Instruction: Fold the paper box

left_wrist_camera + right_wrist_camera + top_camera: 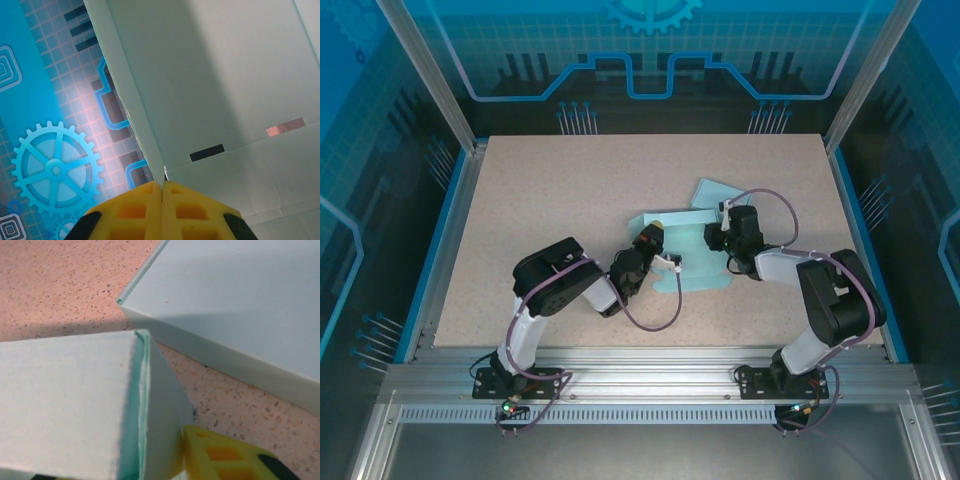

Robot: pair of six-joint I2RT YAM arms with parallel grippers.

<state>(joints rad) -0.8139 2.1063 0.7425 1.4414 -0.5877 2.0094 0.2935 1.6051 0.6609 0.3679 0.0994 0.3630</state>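
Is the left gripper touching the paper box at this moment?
Touching. In the left wrist view the left gripper is shut on the paper box: a panel's edge runs straight down into the seam between its yellow tips.

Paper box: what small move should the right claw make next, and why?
Probably close the right claw fully on the paper box: its folded wall lies against a yellow finger, and the left claw pinches another panel edge.

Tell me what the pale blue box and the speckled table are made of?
The paper box looks like thin matte card: crisp creases and a thin layered edge. The table looks like smooth laminate or stone-look board, pinkish-beige with dark flecks; which, I can't tell.
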